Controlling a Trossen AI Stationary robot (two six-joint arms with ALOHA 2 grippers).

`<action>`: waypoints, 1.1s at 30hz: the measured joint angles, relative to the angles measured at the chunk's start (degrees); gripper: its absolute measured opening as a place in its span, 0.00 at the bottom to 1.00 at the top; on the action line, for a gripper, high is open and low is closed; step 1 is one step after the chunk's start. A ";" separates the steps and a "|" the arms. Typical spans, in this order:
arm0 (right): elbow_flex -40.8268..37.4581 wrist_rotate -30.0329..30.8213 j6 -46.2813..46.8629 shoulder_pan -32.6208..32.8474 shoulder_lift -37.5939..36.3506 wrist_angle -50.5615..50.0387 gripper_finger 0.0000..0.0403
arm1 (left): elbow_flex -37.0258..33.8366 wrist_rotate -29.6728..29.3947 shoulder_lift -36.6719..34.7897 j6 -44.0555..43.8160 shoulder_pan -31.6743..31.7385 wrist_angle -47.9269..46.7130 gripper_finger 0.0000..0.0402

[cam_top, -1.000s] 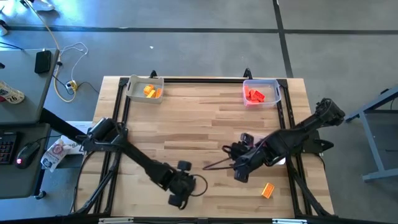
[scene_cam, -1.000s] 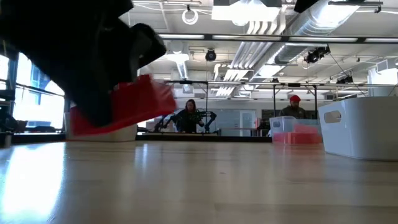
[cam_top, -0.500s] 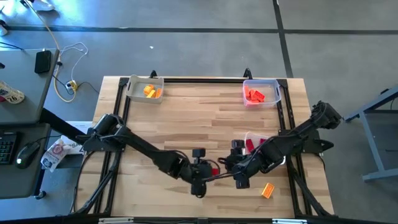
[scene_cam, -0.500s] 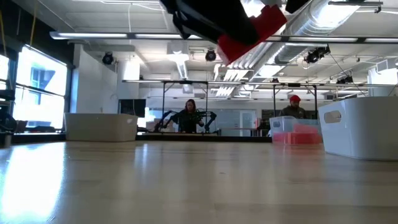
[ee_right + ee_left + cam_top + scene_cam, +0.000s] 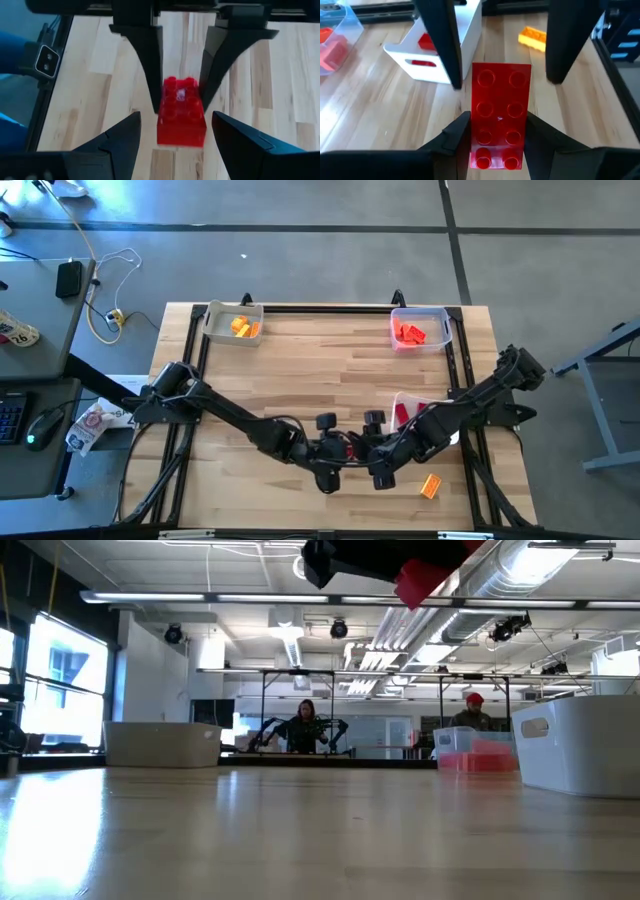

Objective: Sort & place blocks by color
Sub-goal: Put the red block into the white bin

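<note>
A red two-by-four studded block (image 5: 500,110) is lifted clear of the table between my two grippers, near the middle of the near edge; it also shows in the high view (image 5: 351,448) and the low view (image 5: 428,578). My left gripper (image 5: 497,125) is shut on it, and it shows from above (image 5: 338,450). My right gripper (image 5: 176,120) is open and faces it from the table's right (image 5: 372,452). Its fingers (image 5: 442,45) stand on either side of the block's free end without touching it. An orange block (image 5: 430,486) lies flat on the table. My left gripper pinches the red block between its two fingers by the long sides near one end (image 5: 481,142). The fingers come roughly level from the table's left and lie along the block. The block is lifted clear and sticks out toward my right gripper.
A white tray (image 5: 400,400) holding red pieces sits just beyond my right gripper. At the far edge stand one tray (image 5: 215,330) with orange blocks and a clear one (image 5: 442,330) with red blocks. Black frame rails (image 5: 195,370) run along the table's sides.
My left gripper has carried the red block from near the table's near edge up and toward the right, lifting it well clear of the wood. My right gripper has shifted slightly left and nearer, until its open fingers flank the block's free end.
</note>
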 joint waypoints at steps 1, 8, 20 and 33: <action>0.00 -0.11 0.03 0.00 0.00 0.19 0.57 | 0.00 -0.03 0.01 -0.02 0.00 0.47 0.29; 0.00 -0.07 2.35 0.00 0.02 0.74 0.55 | 0.00 -0.19 0.02 0.84 -0.04 3.58 0.29; 0.00 -0.31 2.97 0.02 0.01 -0.22 0.28 | 0.00 -0.42 0.03 1.37 0.36 5.57 0.30; -0.02 0.71 10.91 0.04 0.02 -6.98 0.28 | 0.02 1.35 0.04 -2.42 2.32 3.72 0.47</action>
